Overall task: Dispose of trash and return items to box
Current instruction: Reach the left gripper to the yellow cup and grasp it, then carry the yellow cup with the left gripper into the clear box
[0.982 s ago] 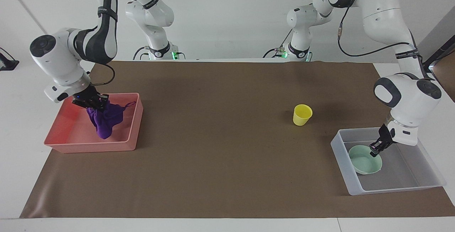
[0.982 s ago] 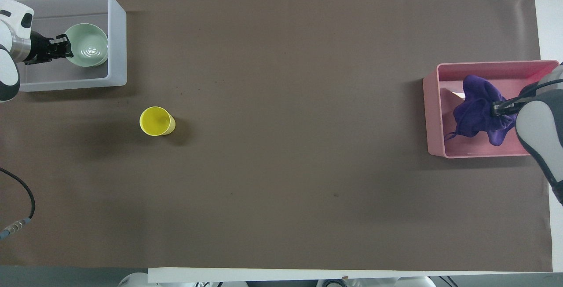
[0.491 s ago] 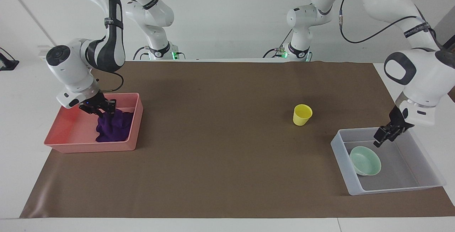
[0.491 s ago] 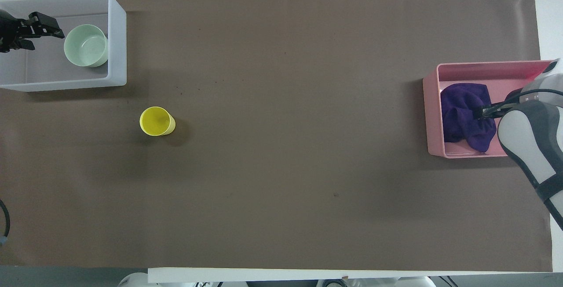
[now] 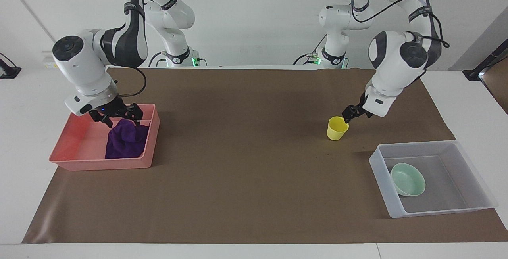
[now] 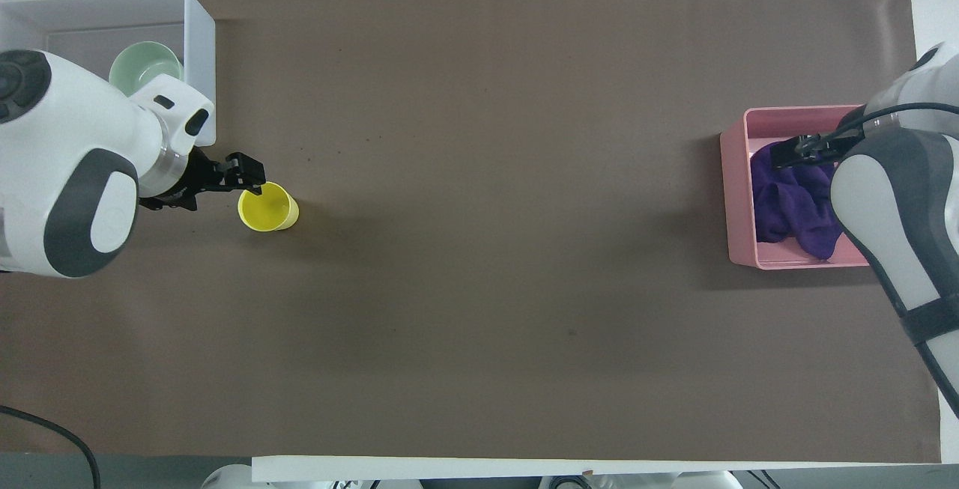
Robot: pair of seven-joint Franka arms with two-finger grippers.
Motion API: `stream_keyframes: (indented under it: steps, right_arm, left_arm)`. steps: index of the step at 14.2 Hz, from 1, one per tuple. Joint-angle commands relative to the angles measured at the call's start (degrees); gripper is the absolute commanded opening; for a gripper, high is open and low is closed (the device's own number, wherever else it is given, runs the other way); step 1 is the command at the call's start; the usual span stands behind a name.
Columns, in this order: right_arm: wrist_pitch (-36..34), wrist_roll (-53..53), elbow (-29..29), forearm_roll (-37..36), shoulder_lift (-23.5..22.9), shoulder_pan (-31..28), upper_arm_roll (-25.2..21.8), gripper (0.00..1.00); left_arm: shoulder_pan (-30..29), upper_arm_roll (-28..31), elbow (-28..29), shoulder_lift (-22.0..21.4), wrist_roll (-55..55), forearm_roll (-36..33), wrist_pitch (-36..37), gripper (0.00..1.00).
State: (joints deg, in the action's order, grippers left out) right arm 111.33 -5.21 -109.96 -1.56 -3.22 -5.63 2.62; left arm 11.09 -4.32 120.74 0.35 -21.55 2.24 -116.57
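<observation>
The purple cloth (image 5: 125, 142) lies bunched in the salmon-pink tray (image 5: 99, 163), at the tray's end toward the table's middle. My right gripper (image 5: 119, 115) is open and empty just above the cloth; it also shows in the overhead view (image 6: 805, 150) over the cloth (image 6: 790, 197). The mint-green bowl (image 5: 408, 179) sits in the translucent box (image 5: 436, 210). The yellow cup (image 5: 337, 129) stands upright on the mat, nearer to the robots than the box. My left gripper (image 5: 349, 113) is open at the cup's rim, on the side toward the left arm's end.
A brown mat (image 5: 246, 164) covers the table between the tray and the box. In the overhead view my left arm's wrist covers part of the box (image 6: 198, 40) and the bowl (image 6: 146, 70), beside the cup (image 6: 266, 207).
My left gripper let go of the bowl in the box, rose and moved to the yellow cup. My right gripper released the cloth into the pink tray and opened above it.
</observation>
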Motion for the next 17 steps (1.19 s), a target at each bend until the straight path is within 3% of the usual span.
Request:
stream_keyframes:
  steps: [1, 3, 4, 5, 6, 8, 11, 14, 17]
  right_arm:
    - [-10.39, 2.04, 10.69, -0.37, -3.71, 1.75, 0.10, 0.99]
    - [-15.59, 2.49, 14.32, -0.37, -3.64, 2.72, 0.10, 0.99]
    - [-17.62, 2.49, 14.94, -0.37, -2.59, 2.73, 0.10, 0.99]
    - [-20.51, 2.49, 16.08, -0.37, -1.36, 2.73, 0.10, 0.99]
    - [-22.71, 2.49, 16.44, -0.46, -0.22, 2.73, 0.10, 0.99]
    - [-26.06, 2.31, 16.26, -0.37, 3.55, 2.55, 0.10, 0.99]
    - [-28.97, 2.05, 14.78, -0.20, 8.48, 2.64, 0.01, 1.00]
    - [-33.45, 1.43, 14.24, -0.20, 9.46, 2.64, 0.10, 1.00]
    - [-34.60, 1.26, 14.24, -0.20, 9.55, 2.73, 0.10, 1.00]
  left_arm:
    - [-0.19, 0.89, 8.80, -4.40, -0.25, -0.84, -7.52, 1.00]
    - [-0.28, 0.81, 9.94, -4.04, -0.25, -0.84, -8.23, 0.99]
    - [-0.19, 0.89, 10.13, -3.95, -0.60, -0.84, -8.33, 0.78]
    - [-0.28, 0.89, 10.39, -3.95, -1.13, -0.84, -8.33, 0.32]
    - [-0.46, 0.89, 10.57, -4.04, -0.70, -0.75, -8.41, 0.17]
    - [-0.63, 0.89, 10.74, -3.95, -0.51, -0.75, -8.85, 0.01]
    - [-0.81, 0.98, 10.13, -3.26, -1.48, -0.75, -9.91, 0.00]
    - [-0.72, 0.98, 2.16, -2.11, -5.34, -0.75, -4.23, 0.00]
    - [-3.77, 1.42, -11.18, -0.63, -5.35, -0.22, 4.93, 0.00]
